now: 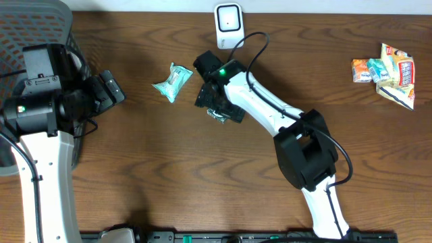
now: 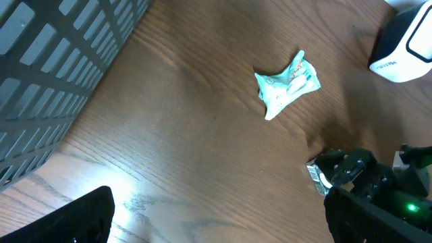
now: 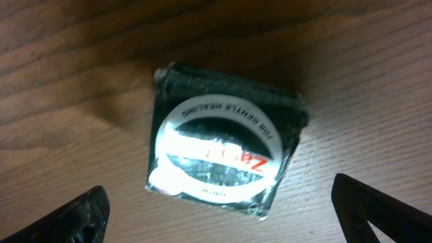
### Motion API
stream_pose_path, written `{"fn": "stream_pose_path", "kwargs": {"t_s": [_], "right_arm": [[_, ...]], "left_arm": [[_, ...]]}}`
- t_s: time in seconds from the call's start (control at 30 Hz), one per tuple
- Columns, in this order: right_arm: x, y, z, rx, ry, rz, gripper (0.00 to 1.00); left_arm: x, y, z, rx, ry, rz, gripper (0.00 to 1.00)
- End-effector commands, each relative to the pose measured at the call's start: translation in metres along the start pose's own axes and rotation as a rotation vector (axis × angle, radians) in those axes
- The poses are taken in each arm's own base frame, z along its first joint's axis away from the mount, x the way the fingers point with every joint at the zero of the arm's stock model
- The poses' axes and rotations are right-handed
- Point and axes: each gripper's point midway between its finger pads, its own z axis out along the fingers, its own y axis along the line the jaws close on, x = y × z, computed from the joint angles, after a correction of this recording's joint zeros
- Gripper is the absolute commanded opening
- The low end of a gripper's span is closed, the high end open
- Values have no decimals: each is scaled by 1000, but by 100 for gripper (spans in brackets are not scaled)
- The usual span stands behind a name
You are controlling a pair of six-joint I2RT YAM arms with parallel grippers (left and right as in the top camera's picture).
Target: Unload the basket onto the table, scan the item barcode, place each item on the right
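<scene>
The right gripper (image 1: 219,106) hangs over the middle of the wooden table (image 1: 169,175), and its two fingers (image 3: 77,216) stand wide apart. They pinch nothing. In the right wrist view a dark foil packet (image 3: 223,142) lies flat on the wood between the two finger tips, with bare table on both sides of it. The packet carries a white ring with small printed letters and a red word across the middle; I cannot read the word with certainty. The light of the camera makes a strong glare on the foil.

The barcode scanner (image 1: 228,25), a small white box, stands at the far edge of the table, near the right gripper but not touching it.

A teal packet (image 1: 173,82), crumpled, lies just left of the right gripper, apart from the dark packet.

The left gripper (image 1: 111,91) is at the left side of the table, beside a grey mesh basket (image 1: 37,27). Its fingers are also spread and hold nothing.

At the far right of the table a small pile of snack packets (image 1: 386,73) lies, well apart from both arms.
</scene>
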Motion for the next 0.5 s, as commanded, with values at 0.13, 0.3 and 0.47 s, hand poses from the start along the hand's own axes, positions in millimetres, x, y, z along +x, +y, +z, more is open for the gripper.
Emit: {"fn": "stream_pose_path", "kwargs": {"t_s": [0.13, 0.3, 0.47], "right_arm": [[1, -6, 17, 55, -28, 31, 99], [-7, -8, 24, 64, -56, 42, 99], [-16, 1, 30, 26, -80, 50, 95]], "left_arm": [[-5, -2, -5, 9, -14, -3, 98], [-5, -2, -5, 9, -14, -3, 97], [-5, -2, -5, 9, -15, -3, 98]]}}
